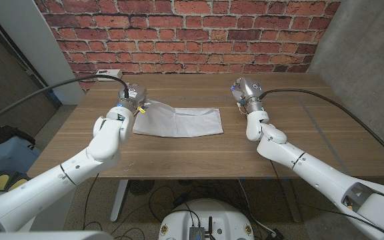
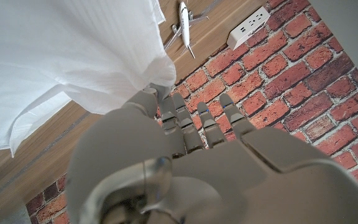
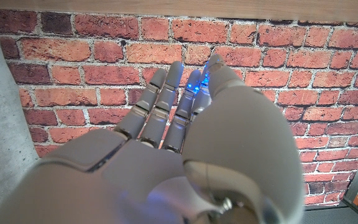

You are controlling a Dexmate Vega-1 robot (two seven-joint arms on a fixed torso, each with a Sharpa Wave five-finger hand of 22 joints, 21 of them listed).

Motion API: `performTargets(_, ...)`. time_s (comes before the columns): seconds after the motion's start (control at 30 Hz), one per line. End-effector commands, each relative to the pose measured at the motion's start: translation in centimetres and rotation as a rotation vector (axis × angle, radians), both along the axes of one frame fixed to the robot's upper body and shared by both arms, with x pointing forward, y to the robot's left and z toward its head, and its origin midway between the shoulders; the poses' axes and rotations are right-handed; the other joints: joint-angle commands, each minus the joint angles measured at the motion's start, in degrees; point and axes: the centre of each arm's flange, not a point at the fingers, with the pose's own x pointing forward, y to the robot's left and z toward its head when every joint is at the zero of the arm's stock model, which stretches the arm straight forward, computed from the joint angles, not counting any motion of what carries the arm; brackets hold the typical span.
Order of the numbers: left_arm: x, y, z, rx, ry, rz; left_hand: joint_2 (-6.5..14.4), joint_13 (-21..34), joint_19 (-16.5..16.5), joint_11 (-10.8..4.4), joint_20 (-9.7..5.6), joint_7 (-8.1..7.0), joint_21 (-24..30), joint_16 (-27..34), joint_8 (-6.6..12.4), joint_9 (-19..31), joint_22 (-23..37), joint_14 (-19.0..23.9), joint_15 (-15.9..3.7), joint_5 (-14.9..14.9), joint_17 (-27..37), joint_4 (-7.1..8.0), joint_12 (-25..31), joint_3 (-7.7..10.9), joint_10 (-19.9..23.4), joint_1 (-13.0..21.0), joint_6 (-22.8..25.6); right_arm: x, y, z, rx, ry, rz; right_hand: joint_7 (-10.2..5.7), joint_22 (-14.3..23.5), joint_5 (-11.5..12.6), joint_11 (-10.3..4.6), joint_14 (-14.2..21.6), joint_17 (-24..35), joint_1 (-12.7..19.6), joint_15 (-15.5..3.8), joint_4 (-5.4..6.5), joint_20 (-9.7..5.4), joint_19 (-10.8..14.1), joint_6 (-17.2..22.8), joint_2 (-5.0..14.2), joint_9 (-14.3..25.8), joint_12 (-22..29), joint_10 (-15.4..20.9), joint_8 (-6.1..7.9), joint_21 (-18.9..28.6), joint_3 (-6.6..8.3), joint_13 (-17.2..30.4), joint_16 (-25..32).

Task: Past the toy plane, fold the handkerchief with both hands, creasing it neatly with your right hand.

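1. Head view: the white handkerchief (image 1: 179, 121) lies on the wooden table (image 1: 199, 157) as a wide rectangle, apparently already doubled once along its length, though the layers are hard to count from here. The left hand (image 1: 132, 100) is at the cloth's far left corner, where the fabric rises off the table toward it. The right hand (image 1: 245, 92) stands well apart from the cloth, beyond its right end, holding nothing.

2. Left wrist view: the left hand (image 2: 185, 134) has its fingers (image 2: 194, 124) straight and close together, and the handkerchief (image 2: 61, 56) hangs from beside the thumb, so I judge it pinches the lifted corner, the contact itself being partly hidden. The toy plane (image 2: 184, 22) lies on the table beyond the cloth, near a white power strip (image 2: 248, 26) by the brick wall (image 2: 303, 74).

3. Right wrist view: the right hand (image 3: 185, 143) holds its fingers (image 3: 160, 106) extended side by side, empty, facing the brick wall (image 3: 73, 56).

4. Judgement: a fold looks begun from the left; the right hand's share and its creasing remain undone.
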Motion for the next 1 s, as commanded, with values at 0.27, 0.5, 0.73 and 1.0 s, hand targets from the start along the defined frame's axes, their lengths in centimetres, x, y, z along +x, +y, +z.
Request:
performTargets(0.27, 3.0, -0.4, 0.1, 0.059, 0.026, 0.032, -0.1, 0.2, -0.1, 0.91, 0.93, -1.49, 0.7, 0.0, -5.15, -1.7, 0.0, 0.2, -3.99, -0.1, 0.6, 1.68, -0.9, 0.00, -1.9, -2.4, -8.2, -0.4, -0.4, -0.2, 0.003, 0.005, -0.011, -0.02, 0.0, 0.3, -0.20, 0.6, 0.3, -0.2, -8.39, 0.10, -0.03, -0.3, 0.4, -0.38, 0.2, 0.2, 0.4, 0.28, 0.6, 0.37, 0.1, -0.3)
performTargets(0.5, 3.8, -0.6, 0.1, 0.086, 0.008, 0.105, 0.2, 0.3, -0.3, 0.89, 1.04, -4.42, 0.9, 0.0, -9.35, -3.1, 0.0, 0.0, -3.92, -0.6, 0.9, 2.10, -1.6, 0.06, -3.4, -3.5, -15.3, -0.6, -0.4, -0.2, 0.001, 0.007, -0.009, -0.12, 0.0, 0.3, -0.11, 0.6, 0.5, -0.1, -8.46, 0.02, -0.01, -0.4, 0.4, -0.42, 0.3, 0.2, 0.3, 0.24, 0.8, 0.45, 0.0, -0.4)
performTargets(0.73, 4.1, -0.8, -0.2, 0.087, -0.028, 0.154, 0.9, 0.3, -0.5, 1.01, 1.18, -5.38, 1.1, 0.1, -10.96, -3.9, 0.0, -0.1, -3.69, -0.9, 1.4, 3.76, -1.8, 0.57, -3.7, -5.0, -18.3, -0.8, -0.5, -0.2, -0.002, 0.014, -0.006, -0.12, 0.0, 0.3, -0.08, 0.6, 0.5, -0.2, -8.45, 0.04, -0.01, -0.5, 0.3, -0.42, 0.2, 0.1, 0.2, 0.20, 0.9, 0.52, 0.0, -0.5)
performTargets(1.0, 3.6, -1.1, -0.6, 0.036, -0.017, 0.085, 0.6, 0.3, -0.3, 1.65, 0.85, -4.74, 1.5, 0.6, -11.67, -4.9, 0.1, 0.8, -3.32, -1.3, 1.8, 6.41, -1.8, 0.55, -3.6, -7.8, -19.8, -1.3, 0.1, -0.4, -0.019, 0.016, 0.028, -1.19, 0.0, 0.3, 0.12, -0.6, 0.4, -2.1, -7.62, 1.38, 0.08, -0.5, -0.6, 0.49, 0.0, -0.6, -1.2, -0.37, 1.3, 0.47, -0.1, -1.6)
